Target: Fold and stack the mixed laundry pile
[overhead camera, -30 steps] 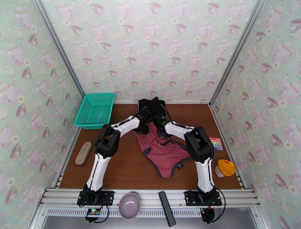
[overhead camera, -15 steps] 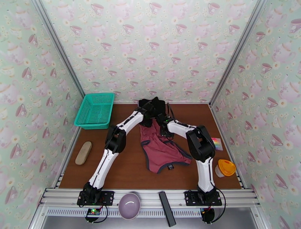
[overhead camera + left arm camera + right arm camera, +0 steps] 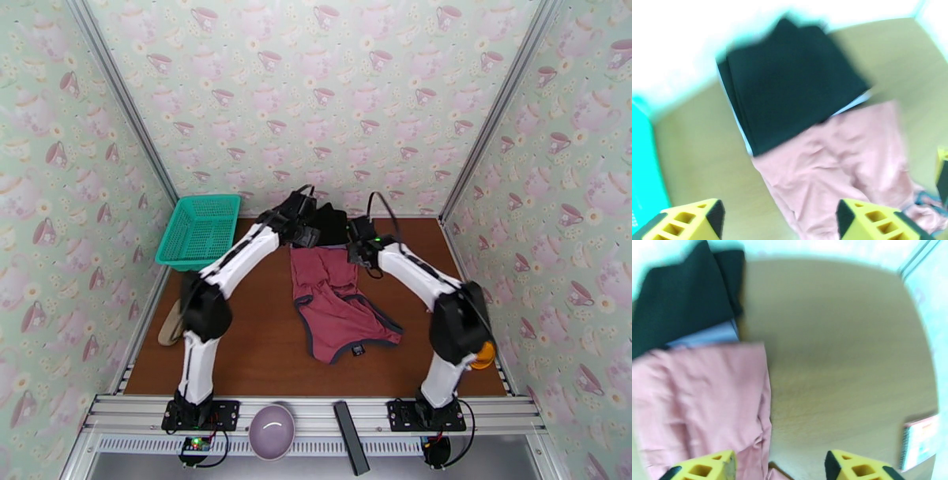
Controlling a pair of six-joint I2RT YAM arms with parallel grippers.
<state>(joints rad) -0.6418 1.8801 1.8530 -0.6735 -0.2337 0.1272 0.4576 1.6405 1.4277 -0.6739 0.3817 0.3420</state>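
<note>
Sizing up the red top (image 3: pixel 336 304), Ann asks: how will it handle?

Ben: Light and limp, I'd say. It looks like a thin knit that sags and creases wherever it is not supported. It is not fragile or slippery, but it will drag on the bench (image 3: pixel 261 347) and bunch up if pulled by one point.

Ann: Where does it lie?

Ben: In the middle of the bench, narrow at the far end and spreading toward the near right, with navy trim along the lower edges. Its far edge meets the folded black garment (image 3: pixel 330 221) by the back wall. A strip of lavender cloth (image 3: pixel 705 336) peeks out from under the black one, just beyond the red top's far edge.

Ann: So where would you take hold?

Ben: At two corners of one edge together, one per arm, pinching on the hem, which I judge the firmest part. The far corners are nearest to both arms.

Ann: And the jaws?

Ben: The left jaws hang over the far left corner of the top, yellow fingers (image 3: pixel 691 221) wide apart with nothing between them. The right jaws hang over the far right corner, fingers (image 3: pixel 707 467) also apart and holding nothing. I cannot tell whether either tip brushes the fabric, because the wrist views are blurred.
</note>
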